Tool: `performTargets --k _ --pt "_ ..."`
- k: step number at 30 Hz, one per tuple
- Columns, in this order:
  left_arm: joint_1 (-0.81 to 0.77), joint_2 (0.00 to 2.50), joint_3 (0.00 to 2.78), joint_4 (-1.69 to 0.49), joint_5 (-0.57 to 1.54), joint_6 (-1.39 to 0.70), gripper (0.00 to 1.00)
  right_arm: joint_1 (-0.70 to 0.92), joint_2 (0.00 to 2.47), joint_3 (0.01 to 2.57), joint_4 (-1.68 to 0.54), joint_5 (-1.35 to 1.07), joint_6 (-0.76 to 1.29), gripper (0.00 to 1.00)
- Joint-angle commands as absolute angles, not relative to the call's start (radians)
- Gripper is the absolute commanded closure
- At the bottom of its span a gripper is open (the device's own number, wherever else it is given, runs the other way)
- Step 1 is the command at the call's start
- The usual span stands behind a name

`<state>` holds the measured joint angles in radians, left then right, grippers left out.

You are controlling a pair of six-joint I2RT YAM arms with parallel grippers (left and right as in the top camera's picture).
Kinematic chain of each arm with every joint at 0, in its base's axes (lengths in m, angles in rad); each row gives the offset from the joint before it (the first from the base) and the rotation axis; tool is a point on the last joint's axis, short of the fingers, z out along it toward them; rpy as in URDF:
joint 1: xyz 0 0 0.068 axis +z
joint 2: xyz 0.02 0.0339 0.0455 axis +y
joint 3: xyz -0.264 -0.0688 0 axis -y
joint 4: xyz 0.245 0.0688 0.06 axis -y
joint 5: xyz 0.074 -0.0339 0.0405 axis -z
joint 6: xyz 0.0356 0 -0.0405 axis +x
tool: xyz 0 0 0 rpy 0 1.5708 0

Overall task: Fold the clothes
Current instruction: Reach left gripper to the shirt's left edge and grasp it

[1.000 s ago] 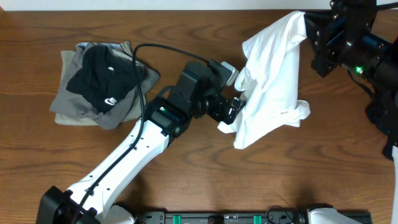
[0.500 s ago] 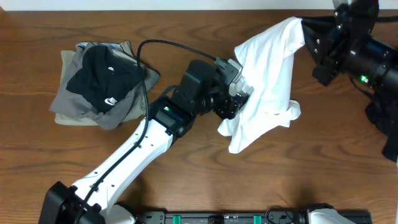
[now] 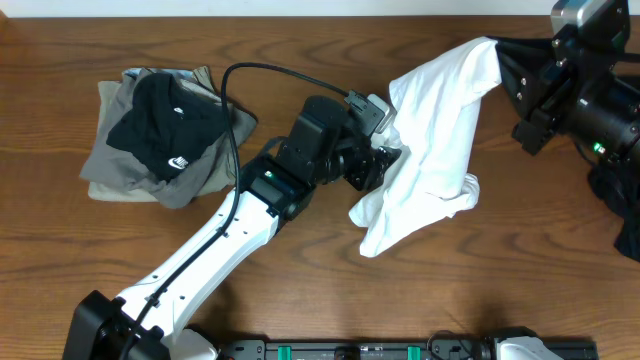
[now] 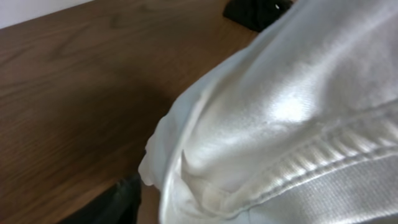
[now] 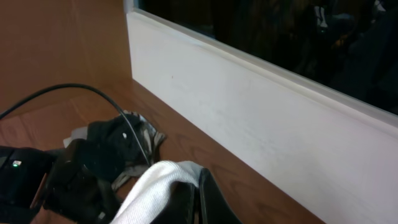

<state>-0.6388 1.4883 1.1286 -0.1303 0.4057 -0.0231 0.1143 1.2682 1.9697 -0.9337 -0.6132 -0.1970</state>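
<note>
My right end effector clamps the limp, light white fabric T-shirt; my left end effector is part open. Grip at the hems.

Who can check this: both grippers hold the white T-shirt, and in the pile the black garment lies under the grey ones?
Wrong on two points: the overhead view shows the black garment lying on top of the grey ones. Only the right gripper holds the white T-shirt.
</note>
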Motion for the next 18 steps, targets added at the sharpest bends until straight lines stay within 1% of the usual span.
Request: performTargets --k 1,18 --pt "-0.635 1.457 1.145 -0.127 0.408 0.001 0.36 0.11 1.263 1.98 -0.934 -0.606 -0.218 0.97" --pt "-0.605 1.423 1.145 -0.143 0.408 0.028 0.35 0.11 1.255 1.98 -0.956 -0.611 -0.244 0.98"
